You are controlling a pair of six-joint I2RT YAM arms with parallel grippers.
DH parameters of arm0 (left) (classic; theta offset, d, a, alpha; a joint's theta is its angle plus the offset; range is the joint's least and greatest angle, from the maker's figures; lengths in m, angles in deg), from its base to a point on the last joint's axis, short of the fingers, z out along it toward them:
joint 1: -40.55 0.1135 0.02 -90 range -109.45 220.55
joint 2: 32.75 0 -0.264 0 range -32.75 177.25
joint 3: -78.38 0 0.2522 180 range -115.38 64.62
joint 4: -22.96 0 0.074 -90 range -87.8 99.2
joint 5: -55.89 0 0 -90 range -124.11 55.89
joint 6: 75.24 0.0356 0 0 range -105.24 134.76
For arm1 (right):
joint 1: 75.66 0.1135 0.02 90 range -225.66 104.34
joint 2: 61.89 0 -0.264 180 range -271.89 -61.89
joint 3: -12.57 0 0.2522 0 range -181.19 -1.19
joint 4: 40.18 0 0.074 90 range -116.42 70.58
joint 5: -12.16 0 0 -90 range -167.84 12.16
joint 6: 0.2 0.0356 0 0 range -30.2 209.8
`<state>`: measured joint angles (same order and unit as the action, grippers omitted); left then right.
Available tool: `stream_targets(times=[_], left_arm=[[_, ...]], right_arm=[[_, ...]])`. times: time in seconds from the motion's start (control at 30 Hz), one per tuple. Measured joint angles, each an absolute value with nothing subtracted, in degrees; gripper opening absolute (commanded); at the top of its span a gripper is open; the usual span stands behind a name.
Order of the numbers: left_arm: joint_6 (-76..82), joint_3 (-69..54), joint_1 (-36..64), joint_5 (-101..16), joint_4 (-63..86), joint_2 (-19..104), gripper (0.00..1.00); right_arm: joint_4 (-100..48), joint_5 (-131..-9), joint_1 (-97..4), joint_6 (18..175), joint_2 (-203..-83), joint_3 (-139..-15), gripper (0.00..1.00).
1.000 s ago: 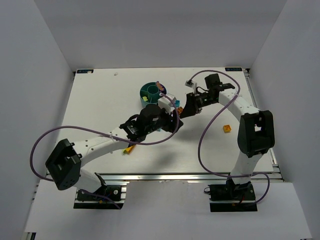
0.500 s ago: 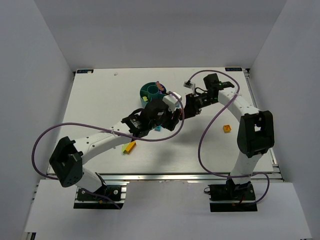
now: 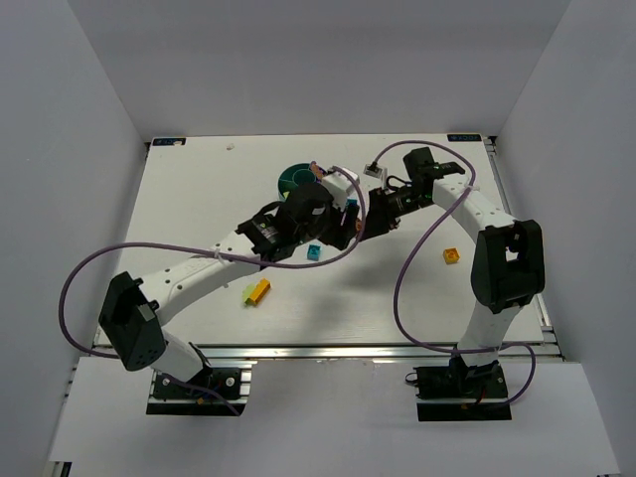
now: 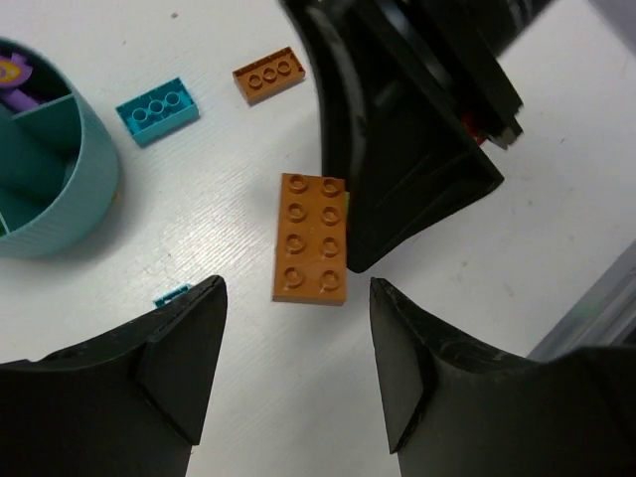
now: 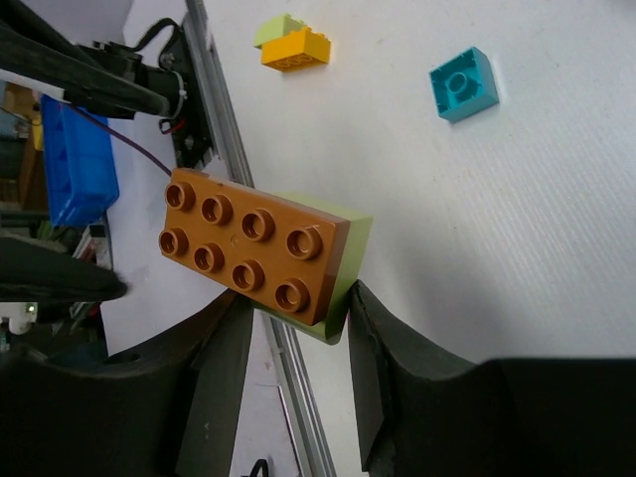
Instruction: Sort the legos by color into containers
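My right gripper is shut on an orange eight-stud lego stacked on a lime green one. In the left wrist view that same orange lego shows just beyond my left gripper, which stands open and empty, facing it. In the top view both grippers meet right of the teal bowl, the left gripper close beside the right gripper. The bowl's wall sits at the left, with a purple piece inside one compartment.
A teal lego and a small orange lego lie to the right of the bowl. On the table are a teal lego, a yellow-and-lime pair and an orange lego. Purple cables loop over both arms.
My left arm has moved up a little and slightly away from the near edge. The right gripper has kept its hold.
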<state>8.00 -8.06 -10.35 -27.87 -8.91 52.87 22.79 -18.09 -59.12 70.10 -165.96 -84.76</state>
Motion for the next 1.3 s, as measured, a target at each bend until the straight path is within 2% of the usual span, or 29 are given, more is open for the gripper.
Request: stream_targets(times=[0.17, 0.3, 0.4, 0.63, 0.97, 1.3], left_arm=[[-6.43, -6.79, -1.8, -33.64, -9.17, 49.55, 0.7], [-21.86, 2.12, 5.83, -36.5, -4.76, 42.36, 0.71], [-32.85, 8.53, 6.74, -39.21, 0.01, 39.6, 0.71], [-51.5, 20.33, 6.2, -45.81, 19.2, 42.95, 0.71], [-59.04, 21.12, 6.2, -48.77, 38.61, 44.83, 0.69], [-58.16, 22.14, 6.2, -50.03, 42.61, 44.89, 0.66]], right_arm=[[20.37, -23.12, -59.14, 70.14, -165.13, -84.55, 0.0], [13.57, -27.1, -59.14, 70.08, -160.54, -81.0, 0.0], [7.6, -29.2, -59.14, 70.03, -155.75, -77.49, 0.0], [-5.62, -31.08, -59.12, 70.1, -148.12, -70.16, 0.0], [-12.03, -30.55, -58.25, 72.68, -147.97, -68.76, 0.0], [-14.06, -27.45, -56.74, 77.88, -147.97, -68.76, 0.0]])
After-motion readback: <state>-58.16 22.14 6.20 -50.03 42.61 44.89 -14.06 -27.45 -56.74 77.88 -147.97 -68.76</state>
